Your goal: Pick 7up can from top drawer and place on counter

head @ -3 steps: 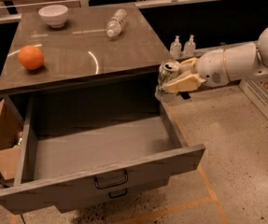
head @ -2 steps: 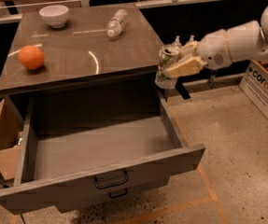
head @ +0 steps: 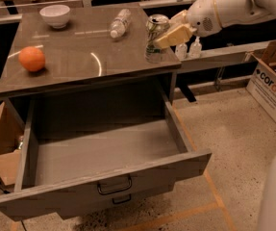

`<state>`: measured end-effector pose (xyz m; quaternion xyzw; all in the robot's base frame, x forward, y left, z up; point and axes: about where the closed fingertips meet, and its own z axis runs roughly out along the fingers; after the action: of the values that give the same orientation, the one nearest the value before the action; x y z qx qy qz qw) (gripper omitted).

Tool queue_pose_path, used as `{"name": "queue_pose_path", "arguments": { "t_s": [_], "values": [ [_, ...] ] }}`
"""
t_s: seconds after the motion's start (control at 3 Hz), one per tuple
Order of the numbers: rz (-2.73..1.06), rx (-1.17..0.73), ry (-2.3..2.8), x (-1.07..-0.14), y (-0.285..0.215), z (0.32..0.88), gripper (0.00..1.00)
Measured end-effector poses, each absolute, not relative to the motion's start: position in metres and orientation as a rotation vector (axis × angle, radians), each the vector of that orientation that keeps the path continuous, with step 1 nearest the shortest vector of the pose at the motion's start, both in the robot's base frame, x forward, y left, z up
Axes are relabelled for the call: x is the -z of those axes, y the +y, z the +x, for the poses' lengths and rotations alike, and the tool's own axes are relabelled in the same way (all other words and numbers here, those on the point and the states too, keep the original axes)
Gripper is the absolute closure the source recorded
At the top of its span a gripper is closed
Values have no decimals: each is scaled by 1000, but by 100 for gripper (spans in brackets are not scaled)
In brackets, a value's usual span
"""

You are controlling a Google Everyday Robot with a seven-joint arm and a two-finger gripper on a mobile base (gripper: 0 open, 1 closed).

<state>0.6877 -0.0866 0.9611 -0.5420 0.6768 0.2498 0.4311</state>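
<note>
Camera view: two-finger gripper is clamped on the small silvery-green aluminium 7up can. The can is now over the right edge of the flat grey wood-grain counter; a second ago it hung lower, beside the cabinet. The wide grey top drawer is pulled out with no can inside. Pick looks done. Can't tell if the base touches the counter, so set-down and release remain.

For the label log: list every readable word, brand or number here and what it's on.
"corovan": on the cardboard box at right.
7up can, held by the hand at the right edge of the counter: label unreadable.
Plastic bottle: label unreadable.
</note>
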Motion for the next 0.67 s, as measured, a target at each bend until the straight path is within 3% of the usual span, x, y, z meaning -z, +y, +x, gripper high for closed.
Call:
{"name": "queue_pose_path", "arguments": {
  "t_s": [0.67],
  "values": [
    [-1364, -677, 1677, -978, -3, 729, 100]
  ]
}}
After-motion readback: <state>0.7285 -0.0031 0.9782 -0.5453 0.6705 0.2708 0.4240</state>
